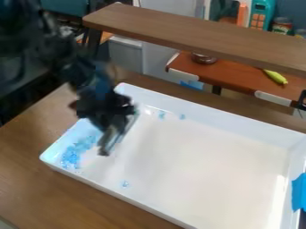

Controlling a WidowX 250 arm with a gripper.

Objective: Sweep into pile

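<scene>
We see most blue bits [71,156] scattered at the left end of the white tray [191,156], just camera-left of the black gripper [108,145], whose spread or hold we cannot tell.

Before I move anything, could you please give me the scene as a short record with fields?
Container: white tray on a wooden table
Material: small blue bits
Main cluster: loose and uneven, at the picture's left end of the tray
Strays: small clump near the front wall; two blue patches by the back wall
Hand: over the tray, beside the main cluster
Tape: blue, on the tray's right end
</scene>
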